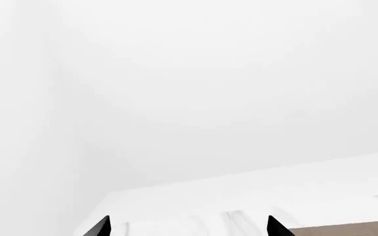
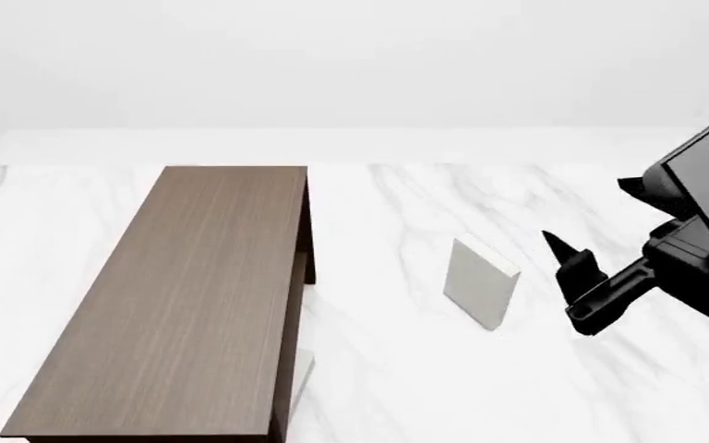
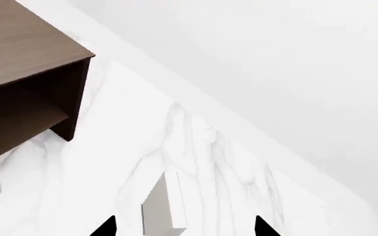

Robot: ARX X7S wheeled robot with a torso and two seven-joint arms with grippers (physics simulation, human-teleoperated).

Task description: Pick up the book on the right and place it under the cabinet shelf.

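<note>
Broadly, we saw the marble counter (image 2: 453,388) spread across the head view, with the brown cabinet shelf (image 2: 182,295) filling the 9 o'clock side. A pale object (image 2: 302,380) peeked out from beneath it at 6 o'clock; we could not identify it. The white book (image 2: 480,281) stood on edge in the open near centre, well apart from the shelf, so not yet under it. Our right tool (image 2: 570,277) hovered just beside it at 3 o'clock, spread wide and holding nothing; its wrist view showed the book (image 3: 163,206) between the tips. We judged this the approach to grasp: next, closing in around the book. The left tool (image 1: 189,226) hung open, empty.
</note>
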